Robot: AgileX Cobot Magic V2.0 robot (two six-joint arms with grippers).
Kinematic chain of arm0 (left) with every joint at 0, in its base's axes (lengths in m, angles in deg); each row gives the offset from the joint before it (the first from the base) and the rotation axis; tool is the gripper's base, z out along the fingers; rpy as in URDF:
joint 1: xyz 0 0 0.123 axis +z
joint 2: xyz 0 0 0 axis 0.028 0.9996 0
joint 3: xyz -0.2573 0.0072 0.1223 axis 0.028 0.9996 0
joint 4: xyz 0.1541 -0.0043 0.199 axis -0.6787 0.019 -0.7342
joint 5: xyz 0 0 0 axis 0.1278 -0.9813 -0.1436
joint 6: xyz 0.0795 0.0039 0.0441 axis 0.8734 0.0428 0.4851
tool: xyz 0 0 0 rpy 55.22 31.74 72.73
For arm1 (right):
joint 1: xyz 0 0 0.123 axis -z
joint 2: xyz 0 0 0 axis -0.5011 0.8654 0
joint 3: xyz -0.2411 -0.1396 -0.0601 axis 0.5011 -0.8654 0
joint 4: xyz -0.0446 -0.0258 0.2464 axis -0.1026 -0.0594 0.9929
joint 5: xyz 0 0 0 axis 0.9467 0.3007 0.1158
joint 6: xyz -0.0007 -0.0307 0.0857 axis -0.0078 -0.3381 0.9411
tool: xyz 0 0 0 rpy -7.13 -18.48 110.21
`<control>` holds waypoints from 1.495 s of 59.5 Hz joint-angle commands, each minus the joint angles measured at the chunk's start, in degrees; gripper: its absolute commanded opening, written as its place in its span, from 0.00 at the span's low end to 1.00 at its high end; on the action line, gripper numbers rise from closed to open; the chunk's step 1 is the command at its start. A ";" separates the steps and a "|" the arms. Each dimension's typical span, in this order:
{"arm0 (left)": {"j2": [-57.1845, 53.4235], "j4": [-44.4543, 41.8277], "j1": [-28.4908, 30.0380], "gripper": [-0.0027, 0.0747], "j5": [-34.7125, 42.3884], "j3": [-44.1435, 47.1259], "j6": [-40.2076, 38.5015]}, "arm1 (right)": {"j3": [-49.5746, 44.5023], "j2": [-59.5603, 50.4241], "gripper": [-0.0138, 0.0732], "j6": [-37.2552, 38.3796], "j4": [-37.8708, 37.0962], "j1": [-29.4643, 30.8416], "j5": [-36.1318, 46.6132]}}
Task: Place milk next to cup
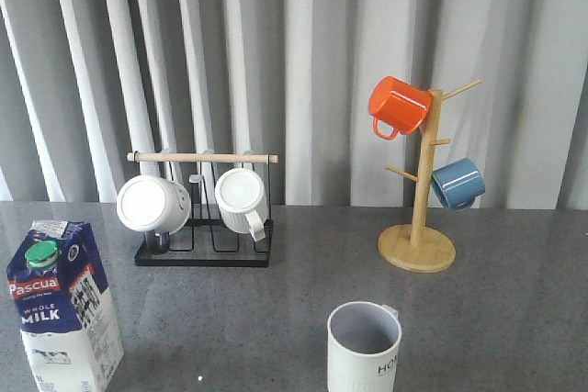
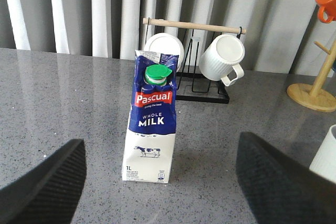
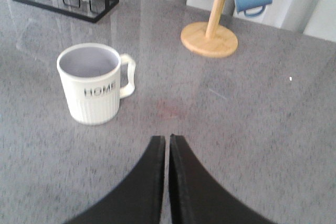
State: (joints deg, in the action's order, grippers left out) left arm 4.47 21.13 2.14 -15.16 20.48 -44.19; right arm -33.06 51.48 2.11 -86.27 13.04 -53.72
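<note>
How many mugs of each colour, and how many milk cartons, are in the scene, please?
White mugs on the black rack: 2
Off-white HOME mug on the table: 1
Orange mug on the wooden tree: 1
Blue mug on the wooden tree: 1
Milk carton: 1
Total: 5 mugs and 1 carton, 6 items.
</note>
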 commanded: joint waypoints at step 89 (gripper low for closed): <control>65.83 -0.75 -0.06 0.78 -32.34 -68.60 5.32 | -13.11 -11.15 0.15 0.14 2.86 0.01 -1.82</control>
State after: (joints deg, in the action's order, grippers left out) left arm 71.30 20.17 2.14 -49.70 -46.17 -37.61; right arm -47.69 39.85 2.43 -83.07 13.04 -58.72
